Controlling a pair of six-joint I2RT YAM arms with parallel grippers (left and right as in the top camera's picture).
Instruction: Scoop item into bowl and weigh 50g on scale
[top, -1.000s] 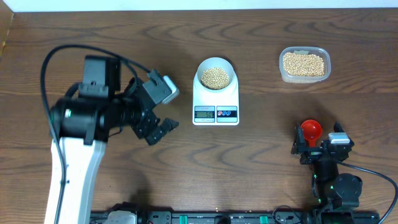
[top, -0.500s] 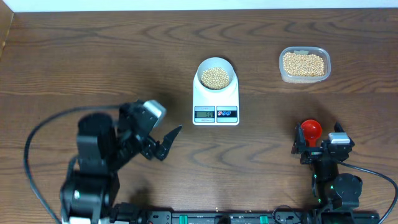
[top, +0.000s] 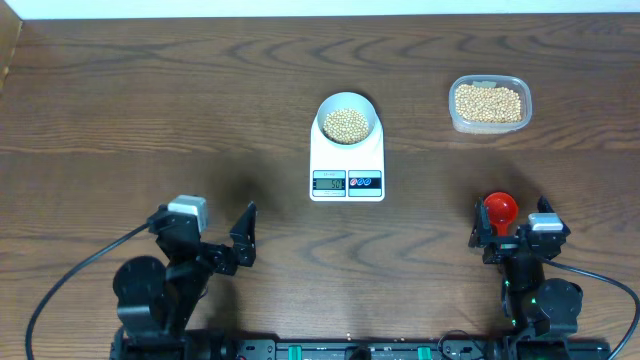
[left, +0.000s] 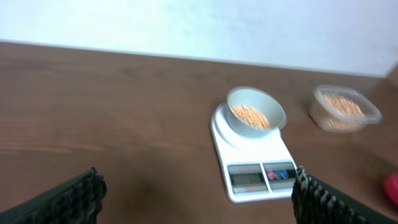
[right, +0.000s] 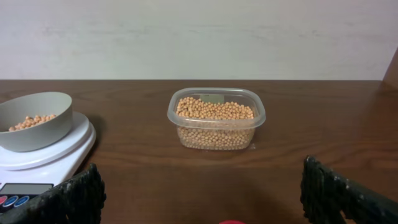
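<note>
Surface: dark brown wooden surface, white wall behind.
Scale: white rectangular digital scale, mid-surface, long axis front-to-back, display toward arms.
Bowl: small pale round bowl on scale's far end, tan round beans inside.
Left fingers: spread wide, empty; scale ahead, to the right.
Right fingers: spread wide; scale ahead-left.
Arms: folded low at near edge.

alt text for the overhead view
A pale bowl of tan beans sits on a white scale mid-frame. A clear tub of more beans stands back right. The left gripper and right gripper, both open, sit at the front edge, a red round object by the right one.
</note>
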